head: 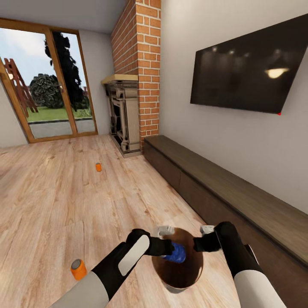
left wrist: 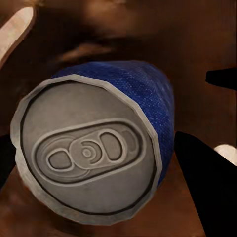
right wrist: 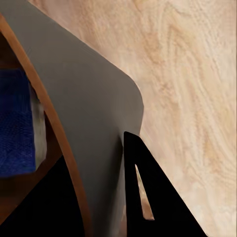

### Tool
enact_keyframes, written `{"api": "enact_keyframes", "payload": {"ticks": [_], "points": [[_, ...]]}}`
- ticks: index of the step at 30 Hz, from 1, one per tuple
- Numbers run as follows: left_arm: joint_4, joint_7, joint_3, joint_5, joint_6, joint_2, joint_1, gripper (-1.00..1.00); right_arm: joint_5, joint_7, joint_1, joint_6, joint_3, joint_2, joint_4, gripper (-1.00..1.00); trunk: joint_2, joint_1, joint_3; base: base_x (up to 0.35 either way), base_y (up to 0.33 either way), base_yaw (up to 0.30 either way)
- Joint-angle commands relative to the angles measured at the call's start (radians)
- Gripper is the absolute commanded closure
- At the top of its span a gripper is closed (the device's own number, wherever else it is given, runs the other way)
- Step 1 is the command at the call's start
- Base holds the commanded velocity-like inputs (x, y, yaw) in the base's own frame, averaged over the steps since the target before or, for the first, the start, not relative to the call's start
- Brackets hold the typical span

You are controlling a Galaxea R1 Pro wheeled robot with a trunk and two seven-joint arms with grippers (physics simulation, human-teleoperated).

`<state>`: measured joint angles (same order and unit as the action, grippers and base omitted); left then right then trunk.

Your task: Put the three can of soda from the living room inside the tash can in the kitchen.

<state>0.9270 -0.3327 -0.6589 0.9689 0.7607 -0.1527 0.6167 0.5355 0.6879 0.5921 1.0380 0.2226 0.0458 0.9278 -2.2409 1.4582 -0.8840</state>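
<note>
Head view first: your left gripper [head: 167,248] holds the blue can [head: 175,253] over the dark mouth of the trash can [head: 175,285], which your right gripper [head: 201,244] grips by its rim, here in the living room. Two orange cans wait on the floor, one near your left arm [head: 78,269], one far off toward the fireplace [head: 99,167].

Left wrist view: the blue can [left wrist: 98,148] lies tilted between your dark fingers [left wrist: 207,173], clamped. Open up too near the rim and it could bounce out.

Right wrist view: your finger [right wrist: 148,197] sits outside the bin wall [right wrist: 94,123], pinching it. A loose pinch could drop the bin as you drive.
</note>
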Motion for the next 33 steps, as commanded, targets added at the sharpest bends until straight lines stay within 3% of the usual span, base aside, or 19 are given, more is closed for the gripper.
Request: {"api": "enact_keyframes", "payload": {"ticks": [1,7,8,19,23,26,27,29,32,33], "points": [[-0.001,0.013,-0.007,-0.001,-0.008,0.0,0.0,1.0,0.004,0.0,0.0,-0.003,0.0,0.008,0.0,1.0,0.0,0.0,0.0,0.0,0.0,0.0],[-0.002,0.065,-0.019,0.002,-0.028,-0.001,0.0,1.0,0.006,-0.002,0.0,-0.004,0.0,0.02,0.0,1.0,0.0,0.0,0.0,0.0,0.0,0.0],[-0.002,0.071,-0.02,0.001,-0.029,-0.001,-0.001,-1.0,0.006,-0.002,0.0,-0.004,0.0,0.021,0.0,1.0,0.0,0.0,0.0,0.0,0.0,0.0],[-0.002,0.075,-0.019,-0.003,-0.031,0.005,-0.002,-1.0,0.002,-0.002,0.0,-0.004,0.002,0.019,0.0,1.0,0.0,0.0,0.0,0.0,0.0,0.0],[0.013,0.076,-0.007,-0.003,-0.035,0.024,-0.011,-1.0,0.007,-0.002,0.0,-0.005,0.003,0.018,0.0,1.0,0.0,0.0,0.0,0.0,0.0,0.0],[0.095,0.072,-0.004,-0.004,-0.051,0.072,-0.043,-1.0,0.008,-0.002,0.0,-0.01,0.004,0.013,0.0,1.0,0.0,0.0,0.0,0.0,0.0,0.0],[0.187,0.067,-0.003,-0.005,-0.067,0.104,-0.086,-1.0,0.008,-0.002,0.0,-0.02,0.004,0.01,0.0,1.0,0.0,0.0,0.0,0.0,0.0,0.0],[0.245,0.066,-0.002,-0.006,-0.072,0.13,-0.117,-1.0,0.008,-0.001,0.0,-0.032,0.004,0.009,0.0,1.0,0.0,0.0,0.0,0.0,0.0,0.0],[0.374,0.064,0.015,-0.001,-0.082,0.235,-0.185,-1.0,0.007,0.0,0.0,-0.062,0.005,0.007,0.004,1.0,0.0,0.0,0.0,0.0,0.0,0.0],[0.39,0.063,0.023,0.0,-0.083,0.248,-0.196,-1.0,0.006,0.0,0.0,-0.065,0.005,0.007,0.006,1.0,0.0,0.0,0.0,0.0,0.0,0.0]]}}
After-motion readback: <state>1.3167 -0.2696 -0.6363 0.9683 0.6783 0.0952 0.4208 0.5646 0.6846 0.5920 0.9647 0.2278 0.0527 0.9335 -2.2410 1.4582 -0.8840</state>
